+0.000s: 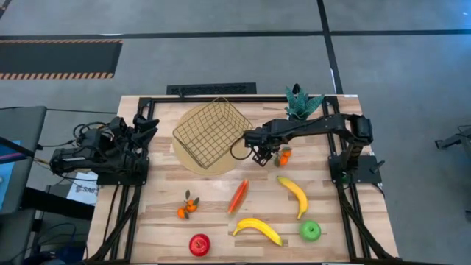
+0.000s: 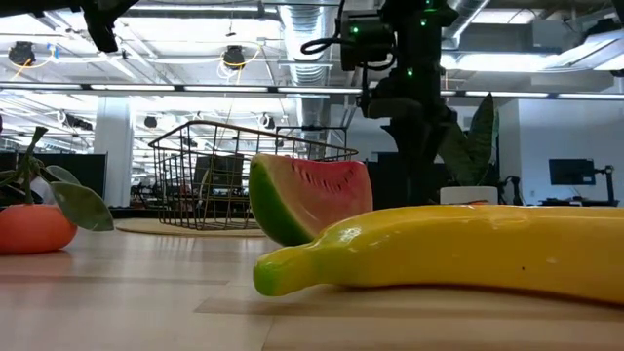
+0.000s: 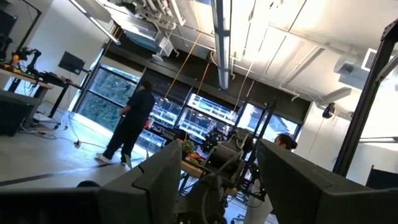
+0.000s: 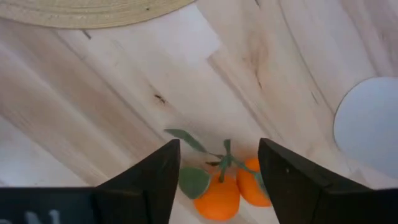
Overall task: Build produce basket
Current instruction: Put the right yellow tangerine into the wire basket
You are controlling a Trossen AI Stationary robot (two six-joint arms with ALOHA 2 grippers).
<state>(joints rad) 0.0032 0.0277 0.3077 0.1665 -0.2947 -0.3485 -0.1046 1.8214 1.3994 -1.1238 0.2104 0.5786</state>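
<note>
Wooden table (image 1: 221,221): right gripper (image 4: 217,168) fingers spread, nothing held, above leafy oranges (image 4: 229,190); left gripper (image 1: 143,126) parked, open.

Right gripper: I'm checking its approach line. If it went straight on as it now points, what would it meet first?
Probably the leafy oranges: the right gripper, fingers open, points down at them, with bare table around. Depth is unclear.

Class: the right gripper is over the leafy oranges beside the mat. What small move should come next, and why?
Probably lower the right gripper straight down. Its fingers stand open either side of the leafy oranges, which lie on the table, ungripped. The basket holds no produce yet.
</note>
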